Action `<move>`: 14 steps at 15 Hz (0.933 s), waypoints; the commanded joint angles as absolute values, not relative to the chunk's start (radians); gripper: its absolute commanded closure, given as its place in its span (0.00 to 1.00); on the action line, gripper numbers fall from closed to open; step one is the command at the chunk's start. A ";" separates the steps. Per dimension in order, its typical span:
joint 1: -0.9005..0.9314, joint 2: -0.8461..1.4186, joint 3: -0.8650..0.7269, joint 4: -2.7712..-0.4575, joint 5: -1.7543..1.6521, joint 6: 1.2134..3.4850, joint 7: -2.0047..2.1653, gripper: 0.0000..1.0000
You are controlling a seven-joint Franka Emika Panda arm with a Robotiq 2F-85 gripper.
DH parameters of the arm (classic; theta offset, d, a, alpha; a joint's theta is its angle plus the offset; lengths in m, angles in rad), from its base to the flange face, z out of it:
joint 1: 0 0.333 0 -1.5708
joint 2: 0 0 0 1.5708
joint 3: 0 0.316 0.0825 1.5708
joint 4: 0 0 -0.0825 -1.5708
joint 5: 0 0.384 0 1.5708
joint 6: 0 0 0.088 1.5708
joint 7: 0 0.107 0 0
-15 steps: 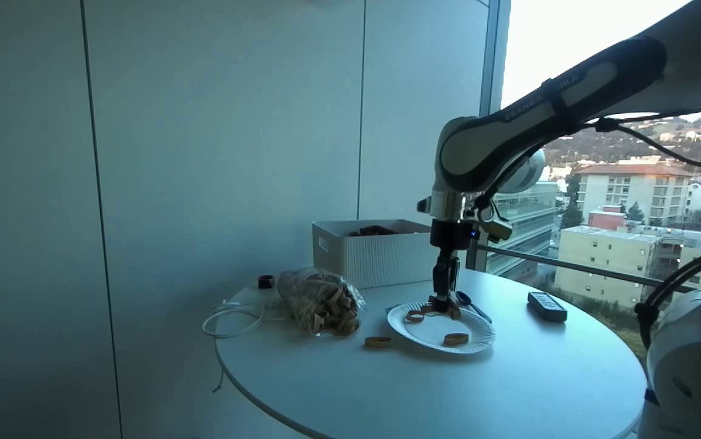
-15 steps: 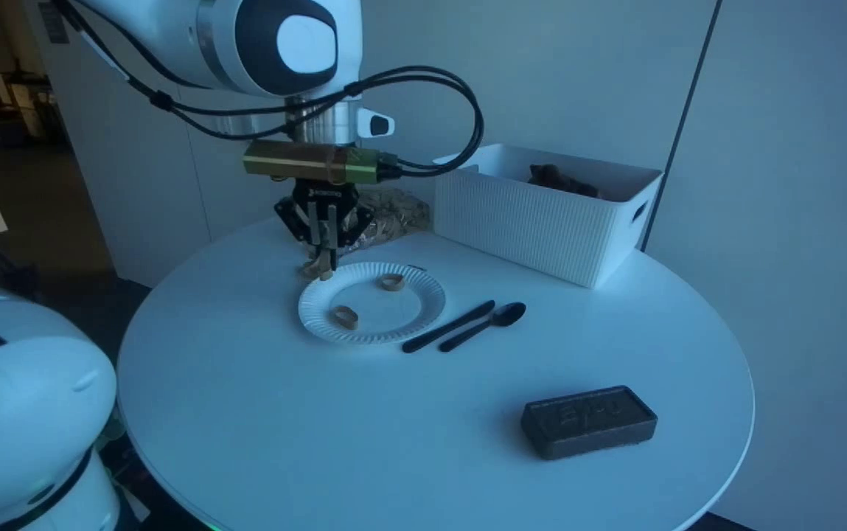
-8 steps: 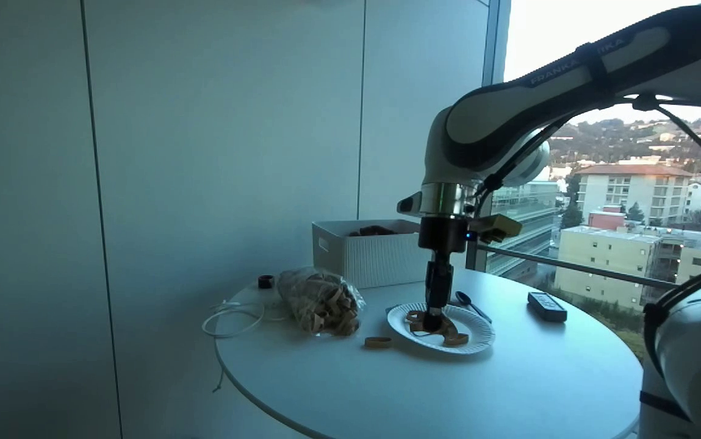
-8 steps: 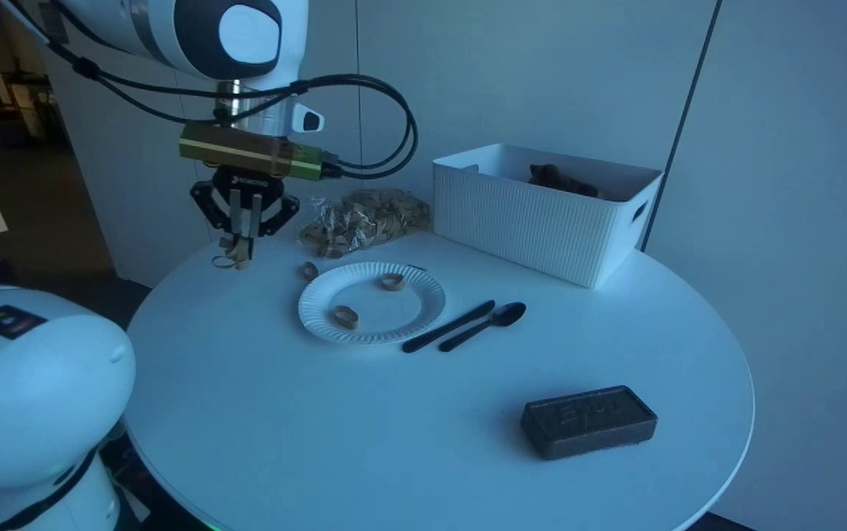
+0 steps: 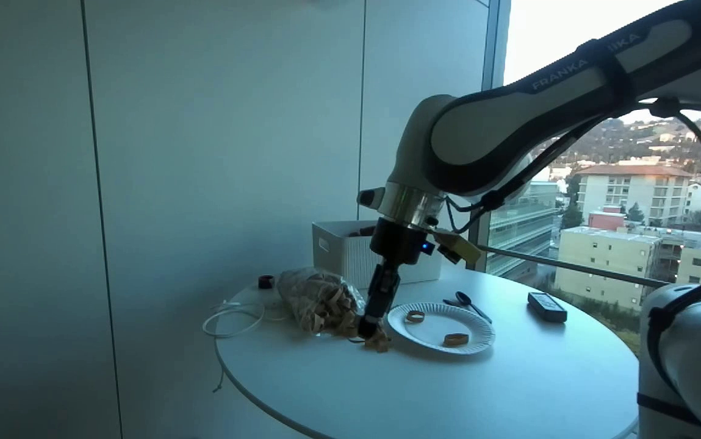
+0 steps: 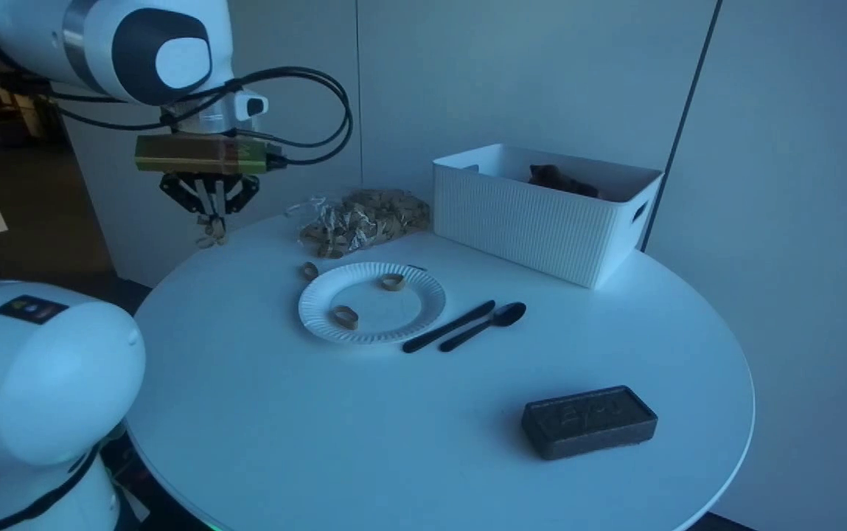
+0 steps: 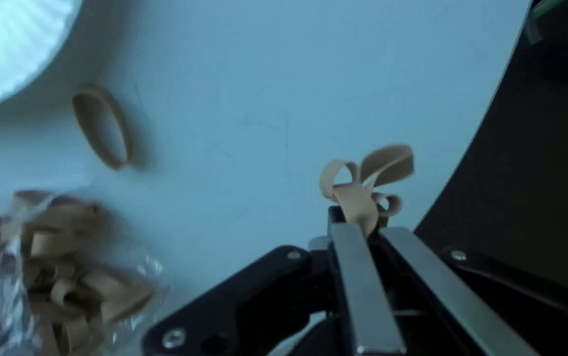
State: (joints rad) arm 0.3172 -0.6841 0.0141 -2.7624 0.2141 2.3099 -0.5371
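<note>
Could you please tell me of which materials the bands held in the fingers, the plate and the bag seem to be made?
Bands: matte tan, probably rubber, since flat strips curl into loops beyond the fingers; paper is possible.
Plate: matte white, likely paper, judging by its fluted rim.
Bag: glossy, apparently plastic film, see-through with crinkled bright highlights.

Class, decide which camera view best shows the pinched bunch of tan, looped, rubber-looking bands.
The wrist view: the bunch of tan, looped, rubber-looking bands appears largest, its separate loops distinct beyond the black-and-silver metal gripper. Both exterior views show just a small clump at its end, loops hard to separate.
</note>
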 commanded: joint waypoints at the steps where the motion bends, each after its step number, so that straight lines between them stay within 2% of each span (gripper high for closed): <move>1: 0.356 -0.595 0.112 -2.762 0.179 2.557 -0.425 0.94; 4: 0.301 -0.464 0.200 -2.767 0.059 2.755 -0.305 0.94; 7: 0.106 -0.352 0.344 -2.776 -0.204 2.950 -0.089 0.95; 13: -0.365 -0.428 0.597 -2.767 -0.715 3.033 0.307 0.94; 14: -0.436 -0.450 0.644 -2.764 -0.777 3.037 0.369 0.90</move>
